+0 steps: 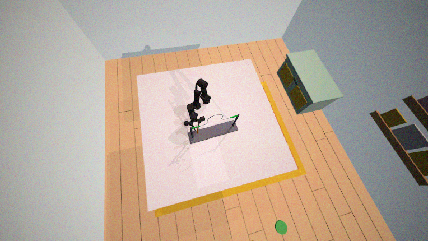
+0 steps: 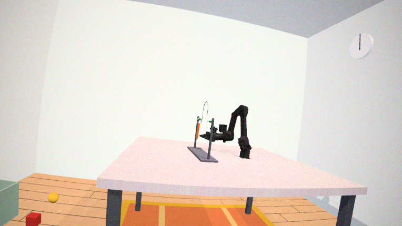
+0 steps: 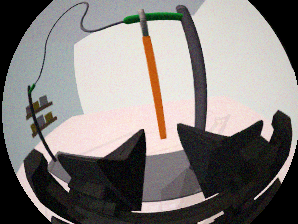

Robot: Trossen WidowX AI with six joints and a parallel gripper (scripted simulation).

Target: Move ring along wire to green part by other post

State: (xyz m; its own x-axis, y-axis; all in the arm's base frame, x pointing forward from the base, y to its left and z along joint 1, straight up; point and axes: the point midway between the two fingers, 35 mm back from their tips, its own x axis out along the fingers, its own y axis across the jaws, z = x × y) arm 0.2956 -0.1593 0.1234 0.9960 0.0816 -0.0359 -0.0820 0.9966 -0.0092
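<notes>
Orange on the handle (image 1: 197, 130) (image 2: 197, 131) (image 3: 154, 87), long and thin. Hangs almost straight down from the ring (image 2: 197, 121) (image 3: 143, 22), near the top middle of the wrist frame, with the green part (image 1: 194, 128) (image 2: 200, 119) (image 3: 165, 16) of the wire going through. Leans a bit in the wrist frame, low end toward the lower right, just left of the near post (image 1: 191, 132) (image 2: 196, 137) (image 3: 197, 65).

Look at the gripper (image 1: 196, 128) (image 2: 200, 136) (image 3: 161, 129): part-way open, with nothing held. Points left in the exterior frame, just beside the handle's low end, with a small gap. Seems lined up, so probably best to go straight ahead, one finger on each side, then squeeze. Careful with the near post, so easy to bump.

Far off at the left of the wrist frame, the other post (image 1: 236, 119) (image 2: 210, 140) (image 3: 37, 120). No brands, labels or writing to read.
</notes>
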